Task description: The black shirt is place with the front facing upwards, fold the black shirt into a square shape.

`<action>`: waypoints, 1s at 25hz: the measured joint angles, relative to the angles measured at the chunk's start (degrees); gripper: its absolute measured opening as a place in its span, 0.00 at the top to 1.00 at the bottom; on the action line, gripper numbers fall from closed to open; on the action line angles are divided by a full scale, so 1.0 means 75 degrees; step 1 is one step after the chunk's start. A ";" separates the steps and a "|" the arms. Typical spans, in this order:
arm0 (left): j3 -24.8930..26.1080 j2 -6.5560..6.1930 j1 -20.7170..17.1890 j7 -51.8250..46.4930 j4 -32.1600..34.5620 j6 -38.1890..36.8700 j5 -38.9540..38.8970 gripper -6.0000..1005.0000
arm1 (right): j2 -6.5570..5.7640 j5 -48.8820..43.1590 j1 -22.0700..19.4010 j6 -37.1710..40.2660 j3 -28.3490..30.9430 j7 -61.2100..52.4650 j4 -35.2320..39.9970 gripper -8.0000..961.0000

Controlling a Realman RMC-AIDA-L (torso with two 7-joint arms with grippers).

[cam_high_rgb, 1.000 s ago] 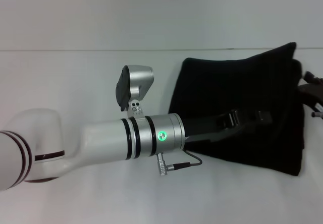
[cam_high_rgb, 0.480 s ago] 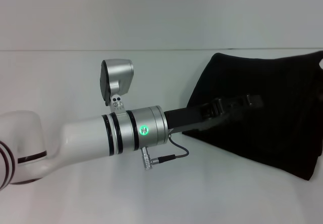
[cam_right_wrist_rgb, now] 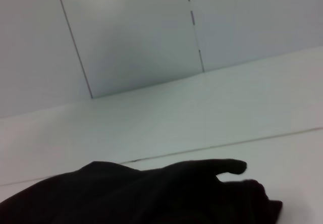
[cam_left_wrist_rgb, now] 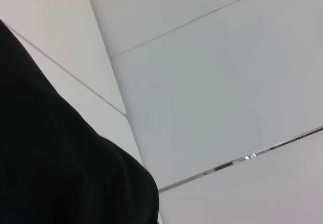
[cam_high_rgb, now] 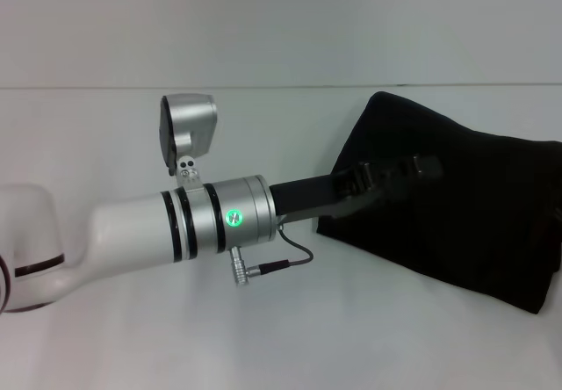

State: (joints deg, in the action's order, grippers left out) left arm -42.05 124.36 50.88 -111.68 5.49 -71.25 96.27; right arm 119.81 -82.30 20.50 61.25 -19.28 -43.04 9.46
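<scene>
On the white table (cam_high_rgb: 132, 337), seen from the head, the black shirt (cam_high_rgb: 474, 214) lies bunched at right; the left gripper (cam_high_rgb: 421, 166) reaches over it, its opening impossible to judge. Both wrist views show only shirt fabric and white surfaces.

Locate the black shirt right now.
In the head view, the black shirt lies bundled on the white table at the robot's right, with the left claw reaching across onto its near-centre edge.

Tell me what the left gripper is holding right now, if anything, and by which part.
The left gripper reaches over the black shirt, over its upper left part, but black on black hides the fingers, so a hold cannot be told.
</scene>
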 joint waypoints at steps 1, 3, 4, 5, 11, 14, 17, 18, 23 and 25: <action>-0.0032 0.0000 -0.0025 -0.0042 0.0059 -0.0001 0.0001 0.24 | -0.0001 -0.0001 -0.0075 0.0089 0.0008 0.0002 0.0000 0.09; -0.0104 0.0000 -0.0079 -0.0132 0.0187 -0.0003 0.0000 0.24 | -0.0006 0.0007 -0.0252 0.0362 0.0054 0.0008 0.0031 0.09; -0.0116 0.0000 -0.0094 -0.0162 0.0226 -0.0006 0.0001 0.24 | -0.0007 0.0020 -0.0346 0.0485 0.0087 0.0006 0.0079 0.09; -0.0136 -0.0004 -0.0116 -0.0202 0.0281 -0.0007 0.0001 0.24 | -0.0010 0.0037 -0.0450 0.0621 0.0141 -0.0009 0.0143 0.09; -0.0190 -0.0015 -0.0254 -0.0400 0.0585 -0.0027 0.0001 0.24 | -0.0016 0.0028 -0.0757 0.1349 0.0589 -0.0129 0.0299 0.09; -0.0194 -0.0029 -0.0299 -0.0472 0.0631 -0.0059 0.0001 0.24 | -0.0026 -0.0010 -0.0713 0.1490 0.0571 -0.0444 0.0347 0.09; -0.0202 -0.0045 -0.0427 -0.0479 0.0883 -0.0299 0.0001 0.24 | -0.0065 -0.0253 -0.0644 0.1522 0.0387 -0.1988 0.0685 0.09; -0.0207 -0.0061 -0.0549 -0.0478 0.1108 -0.0523 0.0000 0.24 | -0.0086 -0.0453 -0.0632 0.1525 0.0289 -0.2566 0.0868 0.09; -0.0227 -0.0202 -0.1272 -0.0283 0.2435 -0.1448 0.0187 0.24 | -0.0556 -0.2435 -0.0541 0.1969 -0.0325 -0.7203 0.2304 0.09; -0.0227 -0.0234 -0.1575 -0.0092 0.2937 -0.1689 0.0363 0.24 | -0.0748 -0.2807 -0.0483 0.2153 -0.0404 -0.8010 0.2399 0.09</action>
State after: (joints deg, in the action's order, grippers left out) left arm -43.75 122.61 39.07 -112.37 27.52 -83.91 98.99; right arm 114.20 -103.35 16.88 77.39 -22.31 -103.12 27.45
